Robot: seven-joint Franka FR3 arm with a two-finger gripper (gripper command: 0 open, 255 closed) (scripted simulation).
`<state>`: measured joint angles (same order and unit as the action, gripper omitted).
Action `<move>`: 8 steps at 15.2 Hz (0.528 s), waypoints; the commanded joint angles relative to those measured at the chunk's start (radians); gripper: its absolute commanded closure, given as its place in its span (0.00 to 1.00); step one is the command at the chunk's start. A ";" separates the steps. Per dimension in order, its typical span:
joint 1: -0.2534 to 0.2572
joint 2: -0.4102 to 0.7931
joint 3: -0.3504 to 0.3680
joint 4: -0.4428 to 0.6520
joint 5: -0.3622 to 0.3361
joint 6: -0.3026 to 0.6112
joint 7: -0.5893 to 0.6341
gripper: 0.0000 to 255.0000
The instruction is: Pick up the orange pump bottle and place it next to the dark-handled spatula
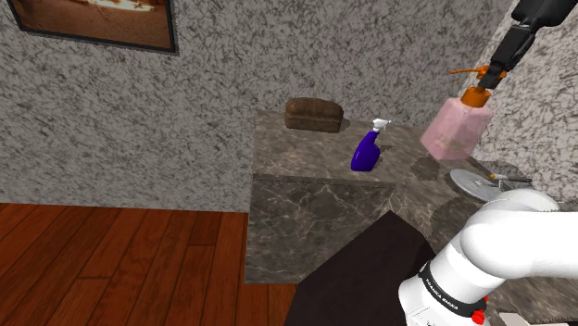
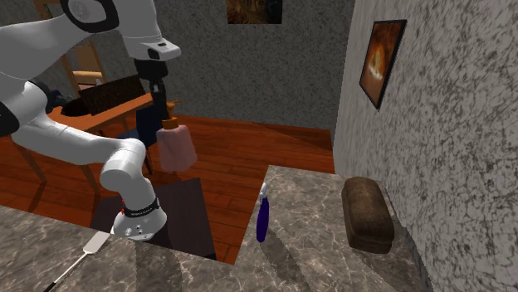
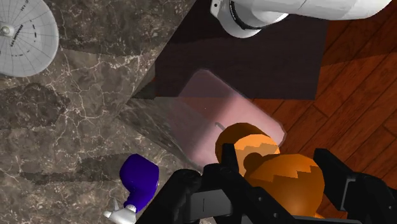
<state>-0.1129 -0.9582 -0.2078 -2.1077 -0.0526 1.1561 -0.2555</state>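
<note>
Pump bottle [image 1: 454, 130] under gripper [image 1: 491, 79], neck clasped — airborne

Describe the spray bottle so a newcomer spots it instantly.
Find the dark marble counter by the speckled wall. On it, near the brown loaf, stands the spray bottle. It alone is deep blue with a white trigger; the pump bottle in the gripper is pink and orange.

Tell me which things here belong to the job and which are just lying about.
Job in hand:
gripper, shut on the pump
orange-topped pink pump bottle, held in the air
dark-handled spatula

Lying about:
blue spray bottle
brown loaf
round grey disc
framed picture
</note>
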 commanded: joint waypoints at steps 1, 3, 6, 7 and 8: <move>-0.011 -0.065 0.000 -0.023 -0.009 -0.043 -0.006 1.00; -0.022 -0.126 0.002 -0.036 -0.016 -0.091 -0.011 1.00; -0.037 -0.212 0.004 -0.045 -0.026 -0.169 -0.020 1.00; -0.042 -0.239 0.005 -0.046 -0.030 -0.196 -0.023 1.00; -0.047 -0.265 0.005 -0.045 -0.034 -0.223 -0.027 1.00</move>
<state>-0.1554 -1.2043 -0.2084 -2.1589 -0.0884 0.9613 -0.2832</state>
